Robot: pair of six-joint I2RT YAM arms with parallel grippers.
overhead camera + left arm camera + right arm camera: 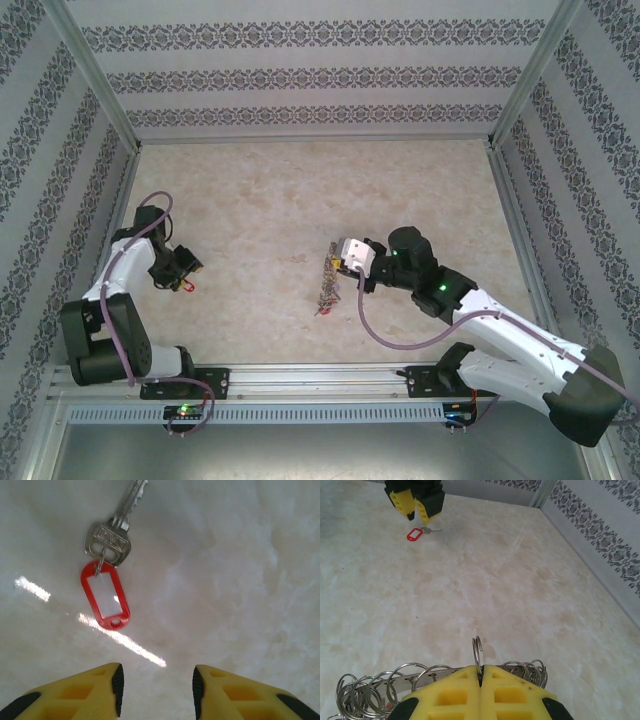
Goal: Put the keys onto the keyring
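Over the pale surface [240, 580], your left end effector [157, 687] spread near a red-tagged key [106, 542], your right end effector [480, 675] pinching an upright keyring [477, 652].

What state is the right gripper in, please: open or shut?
Shut: the right gripper has its yellow fingers pressed together, pinching the keyring upright.

The key [107, 542] loses its blade tip at the top edge. Jaws of the right gripper [480, 672] hide the keyring [477, 654] below its upper arc. From above, the metal bunch [326, 288] is too small to resolve.
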